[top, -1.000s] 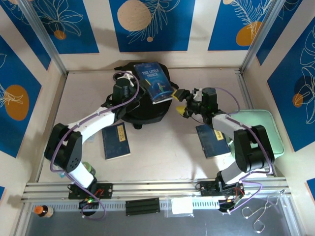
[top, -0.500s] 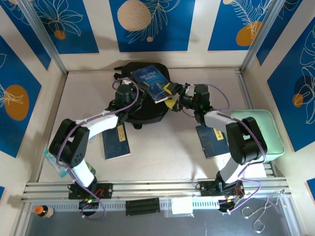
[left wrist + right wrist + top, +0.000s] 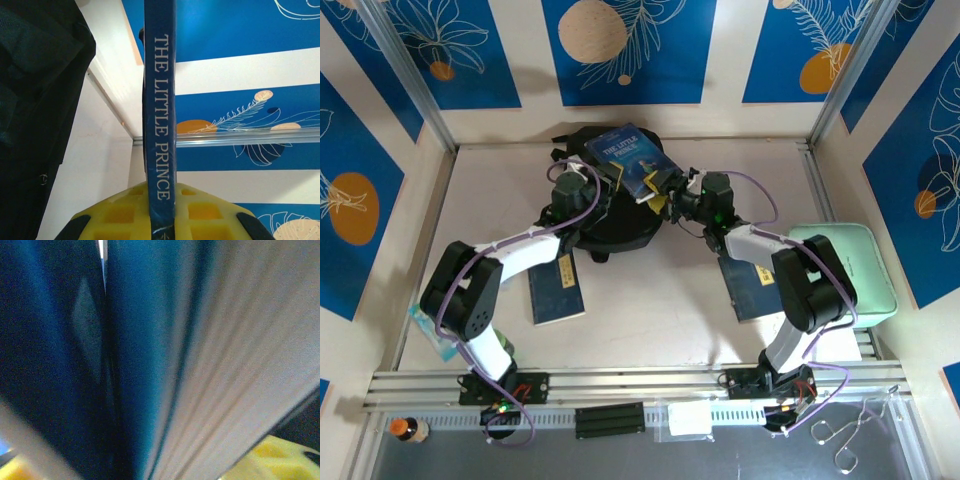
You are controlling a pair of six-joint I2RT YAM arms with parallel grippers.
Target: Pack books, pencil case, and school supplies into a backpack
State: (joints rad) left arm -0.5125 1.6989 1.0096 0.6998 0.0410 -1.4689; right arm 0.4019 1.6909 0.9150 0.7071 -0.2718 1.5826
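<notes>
**Book to be steadied from both sides before it goes into the backpack**

At the left, one plain book (image 3: 557, 288) lies flat on the counter (image 3: 650, 310), not yet packed. The left gripper (image 3: 586, 180) is closed on the Little Prince book (image 3: 626, 158). In its wrist view the spine is seen clamped between the yellow pads (image 3: 120, 215). The book is held tilted just above the backpack (image 3: 615, 228), its lower edge over the black fabric. No open mouth can be made out beneath it, so the opening is best found before any push is made.

The right gripper (image 3: 667, 192) is set at the book's lower right corner. Cover and page edges are seen close up in its wrist view, with a yellow pad (image 3: 282, 452) beside them, but whether the jaws are pressed on the book cannot be told. A second hold is probably meant. It should be taken on cover and pages together, so that nothing is fanned or creased, and the left grip released only once the book is firmly held. At the right, another book (image 3: 752, 285) lies under the right arm, beside the mint box (image 3: 860, 270).
</notes>
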